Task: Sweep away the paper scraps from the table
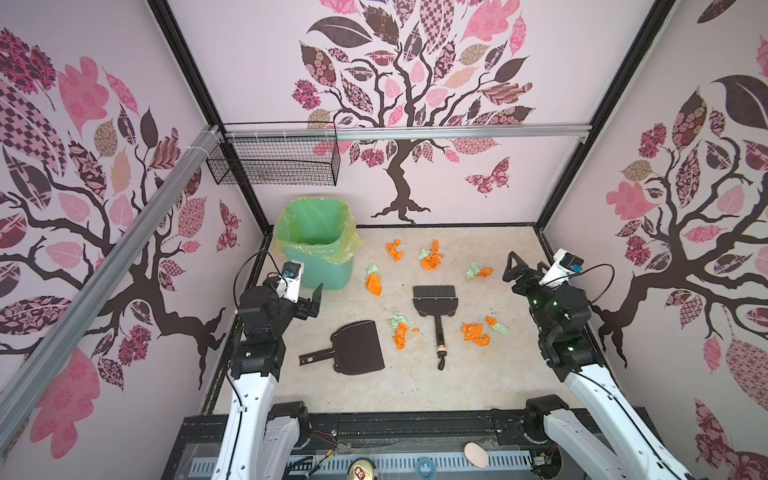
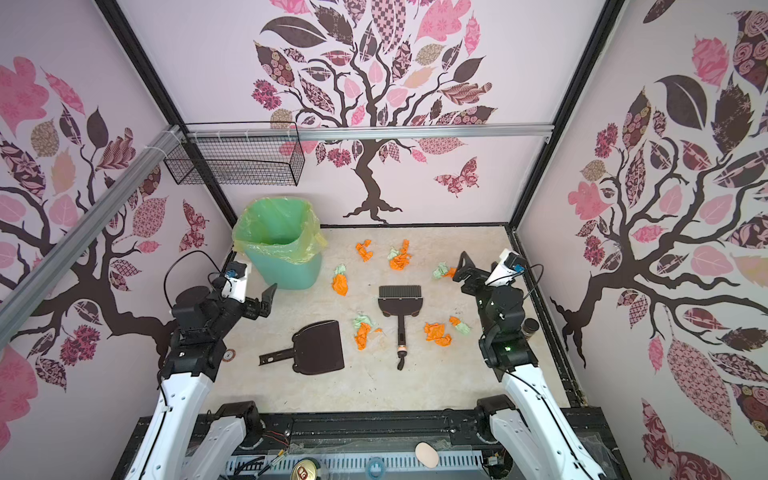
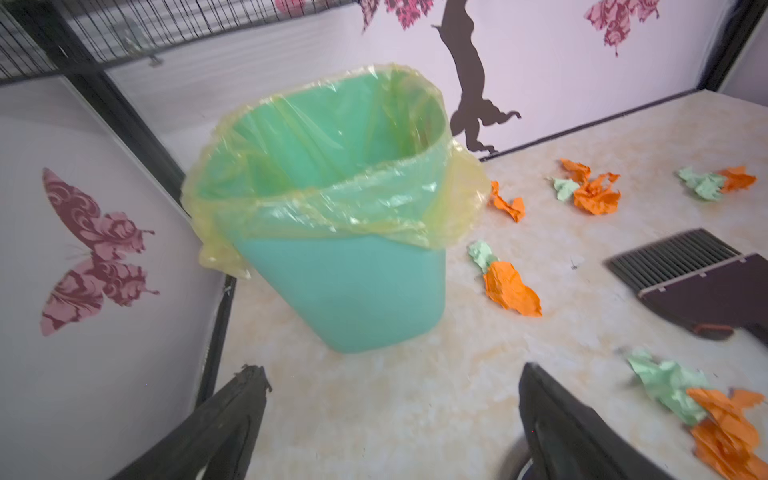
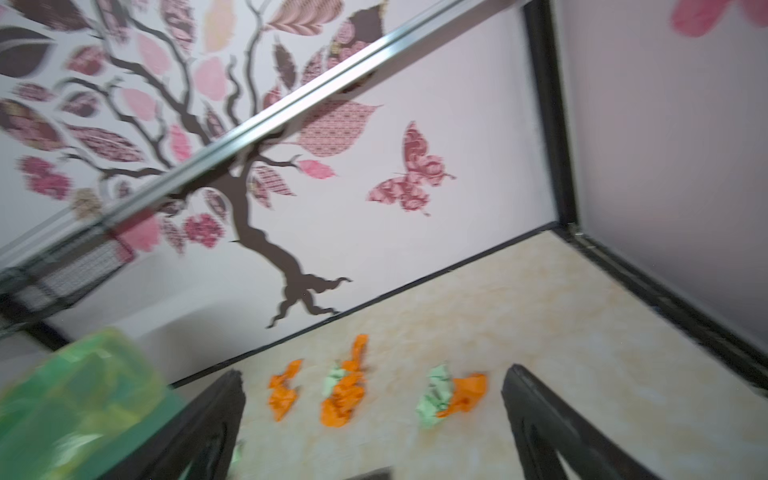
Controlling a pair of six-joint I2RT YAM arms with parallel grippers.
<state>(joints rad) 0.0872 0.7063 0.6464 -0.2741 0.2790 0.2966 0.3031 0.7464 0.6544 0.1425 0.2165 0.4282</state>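
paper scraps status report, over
Left gripper open, empty; right gripper open, empty. Paper scraps scattered across table, unswept. Brush and dustpan lie among them, ungripped.

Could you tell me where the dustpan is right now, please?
In both top views the dustpan lies on the table, left of centre, nearer the robot than the green bin; paper scraps and the hand brush sit just to its right.
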